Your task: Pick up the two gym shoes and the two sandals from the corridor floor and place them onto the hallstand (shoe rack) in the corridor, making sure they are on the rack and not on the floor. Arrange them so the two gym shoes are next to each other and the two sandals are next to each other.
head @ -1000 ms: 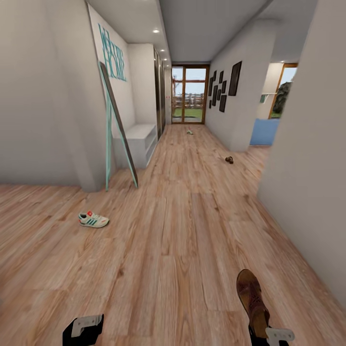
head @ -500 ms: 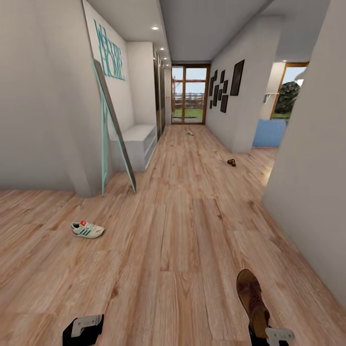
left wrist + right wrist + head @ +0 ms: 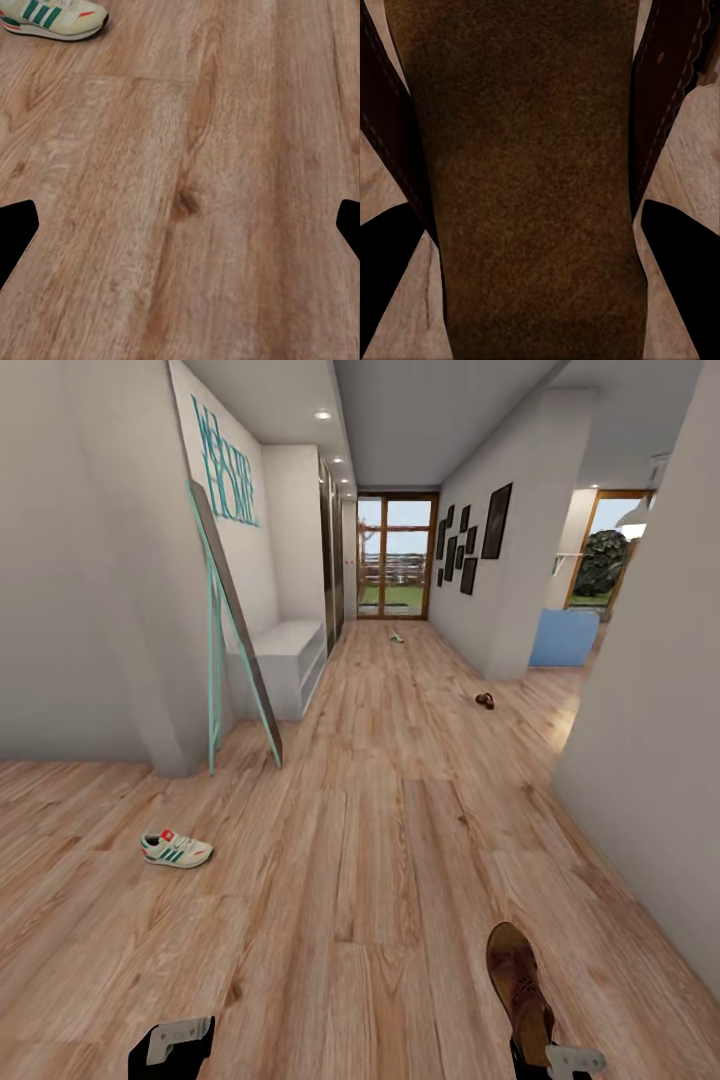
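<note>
A brown sandal (image 3: 521, 992) sits low and right of centre in the head view, toe pointing up the frame, its heel end at the right gripper (image 3: 558, 1060). In the right wrist view its tan footbed (image 3: 532, 180) runs between the two dark fingers, so the claw looks clamped on it. It reads as light and fairly stiff in the sole, with soft straps; a hold across the sole near the heel should keep it from swinging.

The left gripper (image 3: 172, 1048), at the lower left, carries nothing; its fingers stand wide apart over bare planks in the left wrist view.

One gym shoe (image 3: 176, 849) lies on the corridor floor (image 3: 380, 840) at mid-left. It is probably light, with a soft upper, and best pinched across the collar or heel. The second sandal (image 3: 484, 701) rests far up the hall, right of centre. A small pale thing (image 3: 397, 637) lies near the glass door, too small to name. The hallstand (image 3: 290, 655) stands against the wall at the upper left, behind a leaning mirror (image 3: 235, 630).
</note>
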Tool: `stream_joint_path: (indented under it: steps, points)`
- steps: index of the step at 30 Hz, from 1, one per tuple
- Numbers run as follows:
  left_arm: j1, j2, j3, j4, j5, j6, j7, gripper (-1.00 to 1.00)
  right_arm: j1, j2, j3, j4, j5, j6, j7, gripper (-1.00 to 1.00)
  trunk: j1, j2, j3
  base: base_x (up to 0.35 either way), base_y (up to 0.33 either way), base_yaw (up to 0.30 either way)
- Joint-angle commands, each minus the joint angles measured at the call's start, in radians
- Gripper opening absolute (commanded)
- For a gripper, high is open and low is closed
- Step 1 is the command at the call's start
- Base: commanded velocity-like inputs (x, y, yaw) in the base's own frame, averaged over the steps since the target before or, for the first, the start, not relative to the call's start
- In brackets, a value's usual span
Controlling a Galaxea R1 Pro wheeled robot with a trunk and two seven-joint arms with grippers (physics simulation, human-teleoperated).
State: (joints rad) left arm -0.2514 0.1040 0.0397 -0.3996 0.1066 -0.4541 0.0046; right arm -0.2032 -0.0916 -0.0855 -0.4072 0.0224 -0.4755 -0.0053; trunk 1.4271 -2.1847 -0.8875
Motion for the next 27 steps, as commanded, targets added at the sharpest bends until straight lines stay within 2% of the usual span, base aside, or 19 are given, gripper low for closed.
stream_joint_path:
  steps: [1,16,27]
  points:
    - [0.0,0.0,-0.003,0.001,0.008,-0.003,0.001,1.0,-0.001,0.0,-0.002,0.001,0.002,-0.003,0.001,-1.0,0.0,0.0,-0.001,0.319,0.124,0.0]
    - [0.0,0.0,-0.004,0.001,0.007,-0.003,0.001,1.0,-0.001,0.001,-0.004,-0.001,0.002,-0.003,0.002,-1.0,0.0,0.0,-0.001,0.327,0.141,0.0]
    - [0.0,0.0,-0.004,0.001,0.007,-0.003,0.002,1.0,-0.001,0.001,-0.003,-0.001,0.002,-0.003,0.002,-1.0,0.0,0.0,-0.001,0.337,0.018,0.026]
